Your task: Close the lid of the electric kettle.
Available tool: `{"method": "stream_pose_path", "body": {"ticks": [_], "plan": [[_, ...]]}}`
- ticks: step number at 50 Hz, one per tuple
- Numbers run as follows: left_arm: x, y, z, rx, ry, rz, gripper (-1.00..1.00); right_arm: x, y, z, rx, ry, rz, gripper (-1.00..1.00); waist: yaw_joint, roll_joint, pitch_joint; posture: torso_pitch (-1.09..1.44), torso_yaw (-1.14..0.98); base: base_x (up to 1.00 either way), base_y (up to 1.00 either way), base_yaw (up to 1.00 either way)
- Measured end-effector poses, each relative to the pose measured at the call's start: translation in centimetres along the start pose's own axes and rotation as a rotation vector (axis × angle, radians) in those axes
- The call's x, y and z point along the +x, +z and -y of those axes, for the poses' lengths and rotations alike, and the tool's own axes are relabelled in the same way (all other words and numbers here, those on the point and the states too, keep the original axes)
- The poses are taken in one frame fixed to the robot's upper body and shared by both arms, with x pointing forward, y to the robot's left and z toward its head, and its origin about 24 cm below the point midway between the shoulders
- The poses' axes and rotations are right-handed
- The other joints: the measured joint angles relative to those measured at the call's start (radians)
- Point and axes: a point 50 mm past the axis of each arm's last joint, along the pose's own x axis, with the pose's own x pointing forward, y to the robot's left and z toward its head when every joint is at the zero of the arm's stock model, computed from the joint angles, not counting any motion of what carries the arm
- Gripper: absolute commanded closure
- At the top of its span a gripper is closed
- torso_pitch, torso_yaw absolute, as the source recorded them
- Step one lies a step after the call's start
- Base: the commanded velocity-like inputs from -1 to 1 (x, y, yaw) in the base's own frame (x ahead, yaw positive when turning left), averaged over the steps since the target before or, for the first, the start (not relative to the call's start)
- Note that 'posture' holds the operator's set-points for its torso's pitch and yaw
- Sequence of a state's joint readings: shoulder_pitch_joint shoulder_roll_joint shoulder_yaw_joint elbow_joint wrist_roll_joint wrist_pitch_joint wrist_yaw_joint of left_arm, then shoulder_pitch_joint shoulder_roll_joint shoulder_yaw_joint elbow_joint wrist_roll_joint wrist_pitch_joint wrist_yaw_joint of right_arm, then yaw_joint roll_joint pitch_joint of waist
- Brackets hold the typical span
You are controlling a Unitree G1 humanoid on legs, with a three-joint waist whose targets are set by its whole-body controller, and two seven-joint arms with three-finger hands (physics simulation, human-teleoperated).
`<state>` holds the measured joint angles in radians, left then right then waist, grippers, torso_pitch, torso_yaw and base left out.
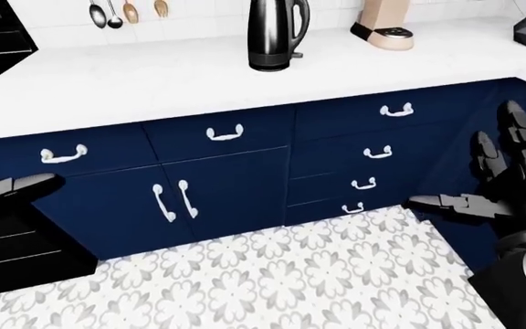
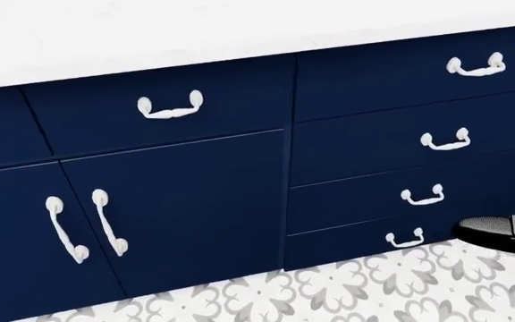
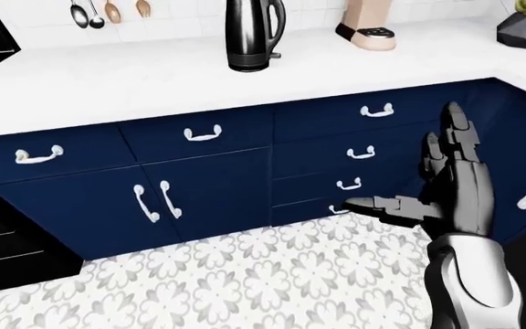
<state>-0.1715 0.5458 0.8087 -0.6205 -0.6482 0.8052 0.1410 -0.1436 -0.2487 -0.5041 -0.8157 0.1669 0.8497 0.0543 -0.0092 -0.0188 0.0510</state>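
The electric kettle (image 1: 276, 33), its top cut off by the frame, stands on the white tabletop (image 1: 154, 79) above navy cabinets (image 1: 226, 188) and patterned floor (image 1: 272, 274), while the right robot hand (image 3: 428, 185) is spread and the left robot hand (image 1: 12, 188) only partly visible.

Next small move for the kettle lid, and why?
Probably step closer to the counter: the electric kettle stands far up on it, while the open right hand hangs low by the drawers, nowhere near the lid.
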Motion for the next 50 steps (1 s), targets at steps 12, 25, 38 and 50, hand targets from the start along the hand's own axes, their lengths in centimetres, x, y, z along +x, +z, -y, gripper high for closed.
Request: {"method": "stream_pose_path", "body": {"ticks": [12,25,38,50], "plan": [[0.0,-0.1,-0.6,0.006,0.039,-0.004,-1.0,0.0,-0.3,-0.7,0.017,0.048,-0.005,-1.0,0.016,0.087,0.0,0.0,0.0,0.24,0.0,0.0],[0.0,-0.1,0.1,0.0,-0.005,-0.002,-1.0,0.1,-0.3,0.0,0.002,0.004,-0.004,-1.0,0.001,-0.01,-0.004,0.0,0.0,0.24,0.0,0.0],[0.0,-0.2,-0.8,0.007,0.043,-0.006,-1.0,0.2,-0.4,-0.9,0.016,0.054,-0.003,-1.0,0.02,0.087,-0.001,0.0,0.0,0.24,0.0,0.0],[0.0,-0.3,0.1,-0.001,-0.003,-0.005,-1.0,0.1,-0.3,-0.1,0.003,0.01,0.001,-1.0,0.006,-0.009,0.002,0.0,0.0,0.24,0.0,0.0]]}}
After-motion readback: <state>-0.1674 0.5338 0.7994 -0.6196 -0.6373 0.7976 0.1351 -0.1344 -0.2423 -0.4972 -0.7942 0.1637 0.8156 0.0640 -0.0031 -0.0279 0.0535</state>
